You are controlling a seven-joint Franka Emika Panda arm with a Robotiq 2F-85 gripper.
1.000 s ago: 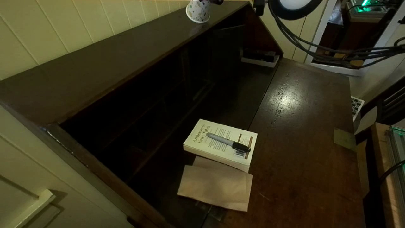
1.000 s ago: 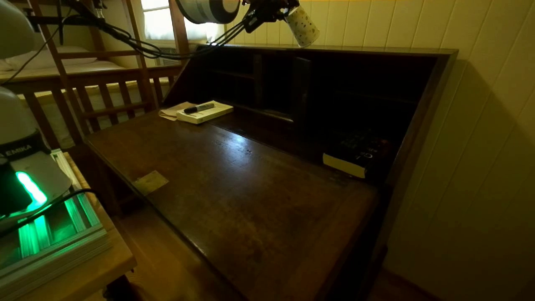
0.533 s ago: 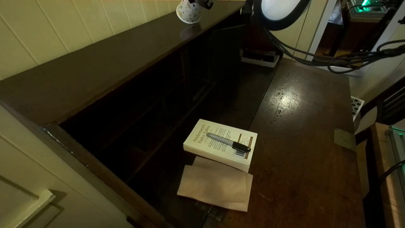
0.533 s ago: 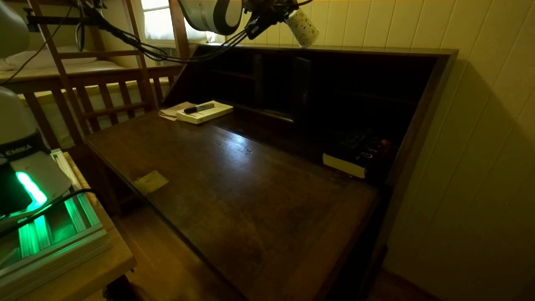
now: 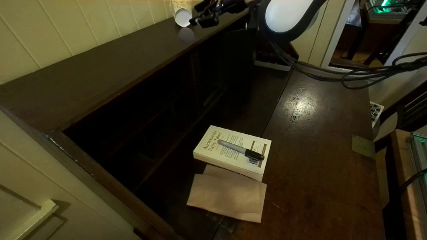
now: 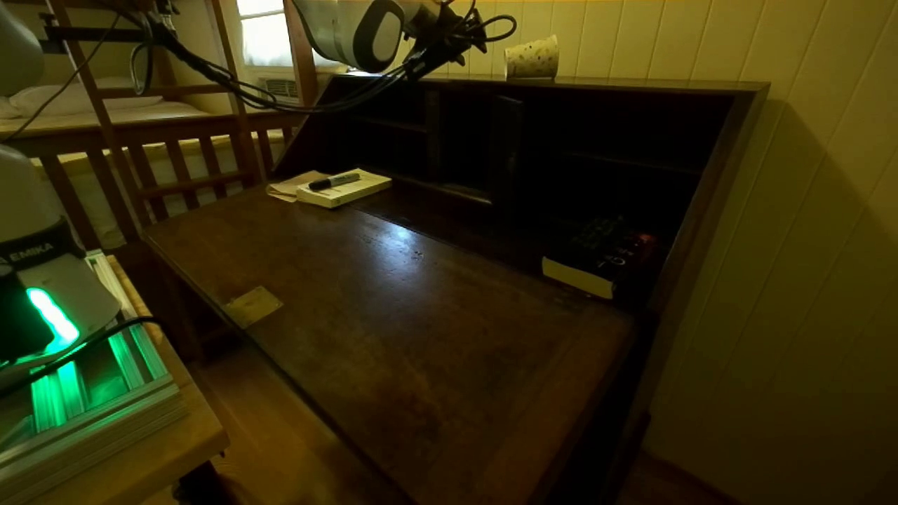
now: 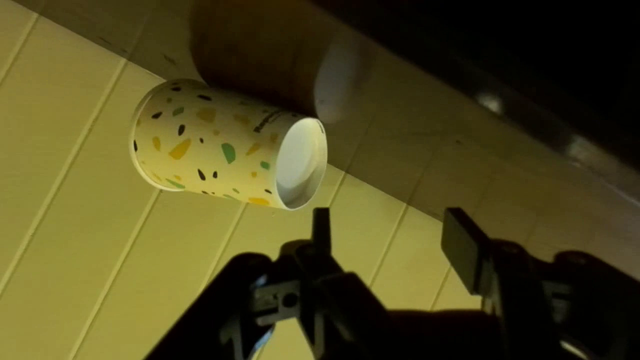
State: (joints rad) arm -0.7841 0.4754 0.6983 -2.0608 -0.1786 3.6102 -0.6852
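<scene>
A white paper cup [image 7: 215, 150] with green, yellow and black flecks lies on its side on the desk's upper ledge [image 5: 110, 63], close to the panelled wall. Its recessed end faces my gripper [image 7: 385, 225]. In the wrist view the fingers [image 7: 460, 250] stand well apart, and only wall and ledge show between them. The cup is just beyond one fingertip, apparently not touching it. Both exterior views also have the cup [image 6: 532, 59] on the ledge, with the dark gripper [image 5: 196, 15] a short way to its side.
Below, a book [image 5: 213, 133] bears a grey marker [image 5: 233, 146] and overlaps brown paper [image 5: 227, 196]. A thick dark book [image 6: 579, 277] sits in the desk's opposite end. An inner door [image 6: 506, 151] stands ajar. Cables [image 5: 333, 78] hang from the arm.
My gripper has opened and let go of the cup, which has gone from hanging tilted to lying on the ledge. The arm has come lower in the exterior views.
</scene>
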